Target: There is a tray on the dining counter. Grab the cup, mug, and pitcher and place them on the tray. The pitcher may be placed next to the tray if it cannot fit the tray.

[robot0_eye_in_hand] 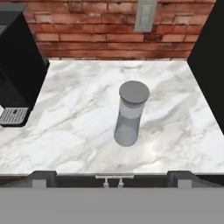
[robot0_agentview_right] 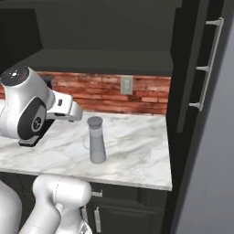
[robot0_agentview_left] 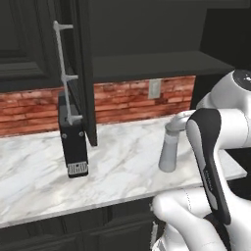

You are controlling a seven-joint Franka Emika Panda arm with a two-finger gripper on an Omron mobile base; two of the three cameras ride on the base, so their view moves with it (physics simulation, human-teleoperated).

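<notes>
A tall slim grey pitcher with a darker round lid stands upright on the marble counter backed by red brick. My gripper hangs above and in front of it, near the counter's front edge. Its jaws stand wide open with nothing between them, and the dark fingertips are well apart from the pitcher. The tray, the dining counter, the cup and the mug are out of view.
A black coffee machine stands left of the pitcher. An open dark cabinet door with a pale bar handle hangs over it. A tall dark cabinet bounds the counter's right end. On the brick wall is an outlet.
</notes>
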